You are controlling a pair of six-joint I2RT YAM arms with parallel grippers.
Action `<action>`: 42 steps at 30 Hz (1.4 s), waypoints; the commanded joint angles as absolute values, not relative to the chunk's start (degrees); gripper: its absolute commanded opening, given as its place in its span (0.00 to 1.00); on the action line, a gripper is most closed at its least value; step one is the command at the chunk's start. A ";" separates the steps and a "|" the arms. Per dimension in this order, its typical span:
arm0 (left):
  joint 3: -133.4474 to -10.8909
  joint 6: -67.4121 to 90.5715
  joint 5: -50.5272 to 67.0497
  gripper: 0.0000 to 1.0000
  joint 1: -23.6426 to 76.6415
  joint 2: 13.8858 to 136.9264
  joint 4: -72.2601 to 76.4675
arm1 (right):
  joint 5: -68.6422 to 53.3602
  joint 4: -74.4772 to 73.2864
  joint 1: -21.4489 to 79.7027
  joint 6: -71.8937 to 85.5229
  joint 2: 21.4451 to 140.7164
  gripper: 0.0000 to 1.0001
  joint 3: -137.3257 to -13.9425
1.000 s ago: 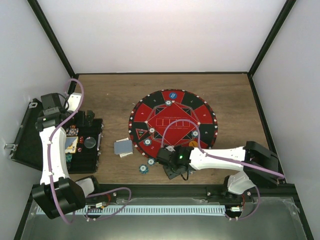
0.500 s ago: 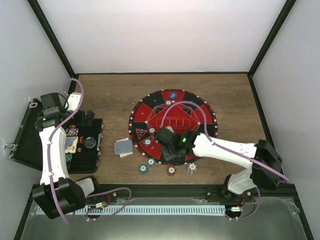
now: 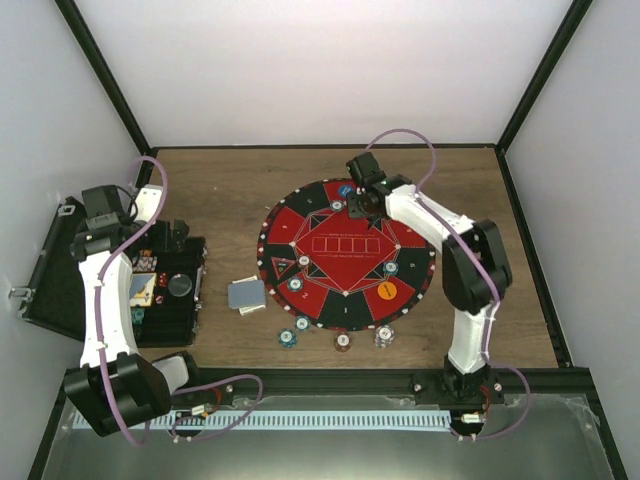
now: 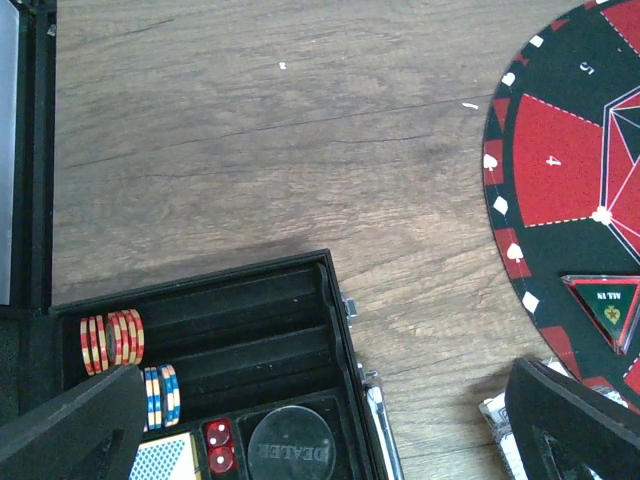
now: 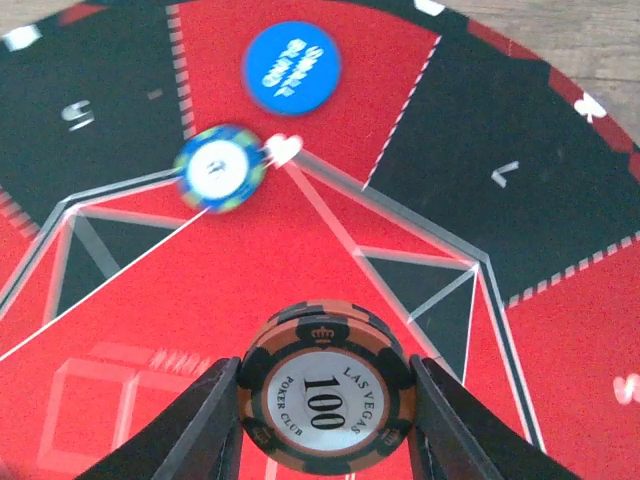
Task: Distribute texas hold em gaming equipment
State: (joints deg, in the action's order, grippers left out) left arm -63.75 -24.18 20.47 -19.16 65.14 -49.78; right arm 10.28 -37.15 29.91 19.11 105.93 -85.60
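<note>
My right gripper is shut on a small stack of black-and-orange "100" poker chips, held just above the far part of the round red-and-black mat. In the top view the gripper is beside the blue button, which also shows in the right wrist view next to a blue chip. An orange button lies on the mat's near right. Grey-backed cards lie left of the mat. My left gripper is open and empty above the black case.
The case holds red-yellow chips, blue chips, red dice and a black dealer disc. Loose chips lie on the wood before the mat's near edge. The case lid leans by the left wall.
My right arm has swung from the mat's near edge across to its far side, carrying the black-and-orange chips. The left arm has not moved.
</note>
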 commanded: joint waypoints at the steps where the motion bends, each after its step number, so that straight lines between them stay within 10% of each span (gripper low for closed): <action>1: -64.43 -24.00 20.71 1.00 -19.47 65.49 -49.22 | 7.19 -35.73 25.09 16.24 116.98 0.20 -94.24; 17: -62.01 -24.59 20.12 1.00 -19.60 65.78 -46.80 | 5.92 -41.59 24.26 15.17 138.40 0.22 -113.44; 28: -62.14 -25.67 20.20 1.00 -19.60 65.21 -49.01 | 6.20 -44.28 24.41 15.20 131.31 0.68 -113.37; 42: -59.34 -25.62 19.30 1.00 -19.75 60.34 -50.61 | 10.74 -35.88 45.49 24.78 92.30 0.77 -67.05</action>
State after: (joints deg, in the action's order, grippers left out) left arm -59.94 -24.58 19.53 -19.29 62.54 -49.56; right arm 8.58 -35.92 35.88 19.05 98.56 -76.27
